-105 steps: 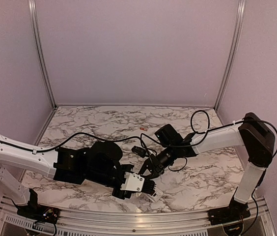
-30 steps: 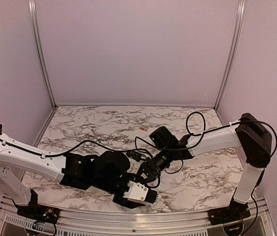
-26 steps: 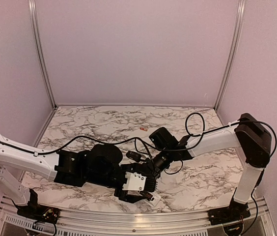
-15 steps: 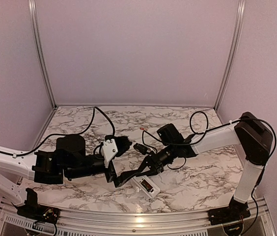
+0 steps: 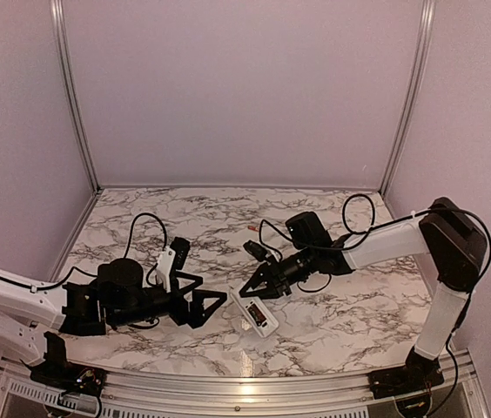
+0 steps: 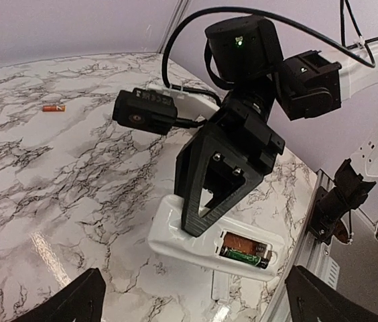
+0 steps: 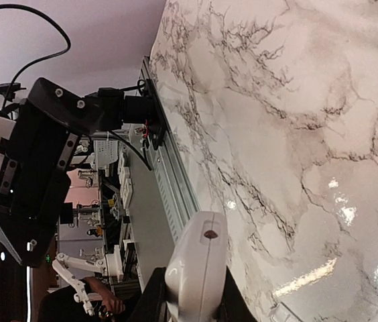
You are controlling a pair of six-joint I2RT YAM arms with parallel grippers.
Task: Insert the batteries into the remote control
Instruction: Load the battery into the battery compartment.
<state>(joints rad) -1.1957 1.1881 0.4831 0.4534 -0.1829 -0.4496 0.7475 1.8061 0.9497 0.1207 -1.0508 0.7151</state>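
While the right gripper [image 5: 257, 289] was clamped narrow on one end of the remote control [image 5: 255, 314], the left gripper [image 5: 210, 309] hung just to the left of it with its fingers spread wide and nothing between them. The remote sat low over the marble table [image 5: 141, 226] near the front edge, between the two arms and turned back-up. From the left wrist camera its battery recess stood uncovered at the end away from the right gripper's black fingers [image 6: 206, 201]. A green seated battery lay in that recess, with an empty, reddish-brown slot just beside it. The remote was held up off the table.

The right wrist camera showed the rounded white end of the remote [image 7: 196, 268] pinched between that gripper's own fingers, with the left arm [image 7: 35, 161] beyond it. A loose battery [image 5: 252, 228] lay on the marble farther back, well apart from the remote and from both grippers
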